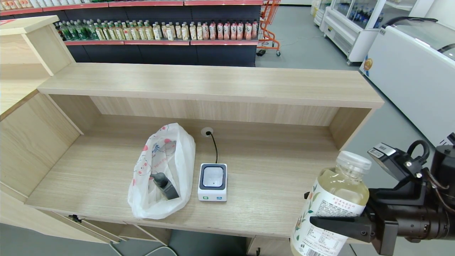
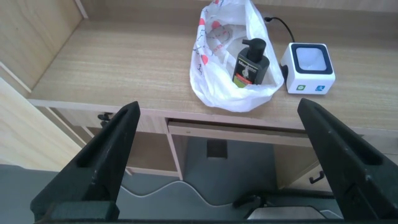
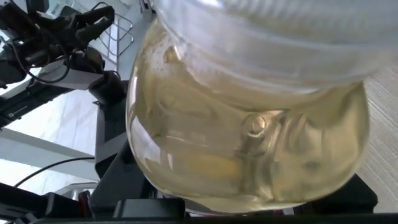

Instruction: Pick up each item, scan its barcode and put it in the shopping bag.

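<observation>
My right gripper (image 1: 341, 222) is shut on a clear bottle of pale yellow drink (image 1: 330, 206) with a white cap and a printed label. It holds the bottle upright beyond the counter's front right corner; the bottle's body (image 3: 249, 124) looms close in the right wrist view. A white barcode scanner (image 1: 212, 181) sits mid-counter with its cable running back. To its left lies the white shopping bag (image 1: 161, 170), open, with a dark pump bottle (image 1: 164, 185) inside. My left gripper (image 2: 217, 162) hangs open above and in front of the counter edge, holding nothing, facing the bag (image 2: 227, 59) and the scanner (image 2: 309, 68).
The wooden counter (image 1: 270, 167) has a raised shelf at the back and side walls left and right. A cable hole (image 1: 207, 132) lies behind the scanner. Shelves of bottled drinks stand behind, white freezers to the right. Drawers sit below the counter front (image 2: 236, 134).
</observation>
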